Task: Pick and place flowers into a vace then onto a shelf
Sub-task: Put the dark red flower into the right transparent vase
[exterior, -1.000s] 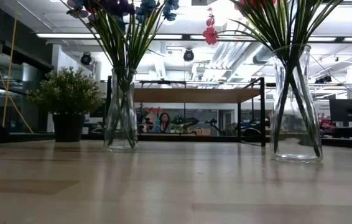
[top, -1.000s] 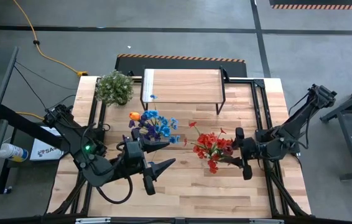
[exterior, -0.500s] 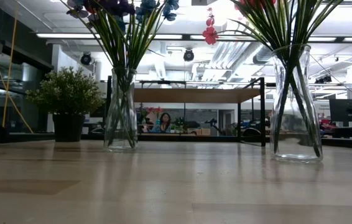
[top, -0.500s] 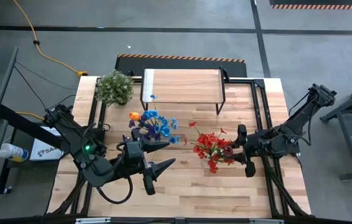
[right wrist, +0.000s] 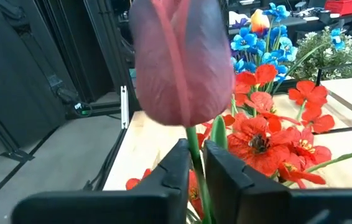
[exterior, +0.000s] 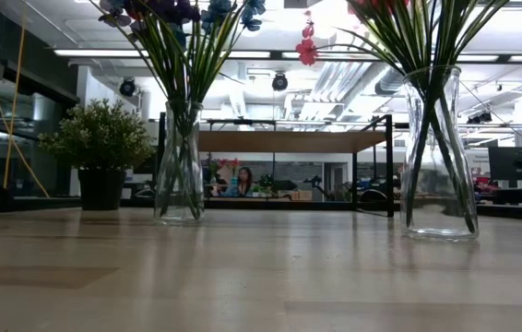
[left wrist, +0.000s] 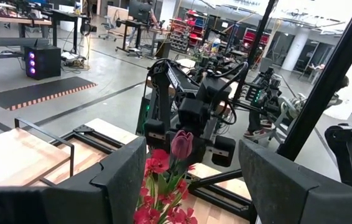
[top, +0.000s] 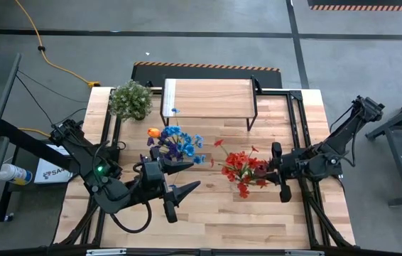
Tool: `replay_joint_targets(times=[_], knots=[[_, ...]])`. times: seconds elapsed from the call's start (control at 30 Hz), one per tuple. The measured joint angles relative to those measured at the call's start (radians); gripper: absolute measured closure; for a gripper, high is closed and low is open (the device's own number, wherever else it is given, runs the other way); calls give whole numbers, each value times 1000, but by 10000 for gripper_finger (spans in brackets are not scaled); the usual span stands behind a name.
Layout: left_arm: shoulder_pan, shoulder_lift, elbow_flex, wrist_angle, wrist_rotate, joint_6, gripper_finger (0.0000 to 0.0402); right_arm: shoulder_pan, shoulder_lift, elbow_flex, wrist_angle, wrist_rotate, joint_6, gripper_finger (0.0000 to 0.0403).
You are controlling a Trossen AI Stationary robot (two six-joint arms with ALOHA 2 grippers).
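Between right gripper (right wrist: 193, 163) jaws: tulip (right wrist: 182, 62) stem, upright, bloom topmost.

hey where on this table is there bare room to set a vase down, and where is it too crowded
The shelf top is bare. Bare table lies along the near edge, in front of the red flowers, and also between shelf and vases. It is crowded mid-table: the blue flowers, left gripper and right gripper, closed on a tulip stem.
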State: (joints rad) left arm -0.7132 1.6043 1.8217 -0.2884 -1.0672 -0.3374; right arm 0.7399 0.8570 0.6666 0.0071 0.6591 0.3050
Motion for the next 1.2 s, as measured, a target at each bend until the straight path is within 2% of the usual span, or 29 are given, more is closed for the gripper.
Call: replay_joint_targets(times=[0.23,0.93,1.2], knots=[[0,0,0,0,0,0,115,0,1,0,-16,1,0,398],[0,0,0,-1,-17,0,115,0,36,0,-27,30,10,389],[0,0,0,-7,-18,0,115,0,36,0,-48,23,36,397]])
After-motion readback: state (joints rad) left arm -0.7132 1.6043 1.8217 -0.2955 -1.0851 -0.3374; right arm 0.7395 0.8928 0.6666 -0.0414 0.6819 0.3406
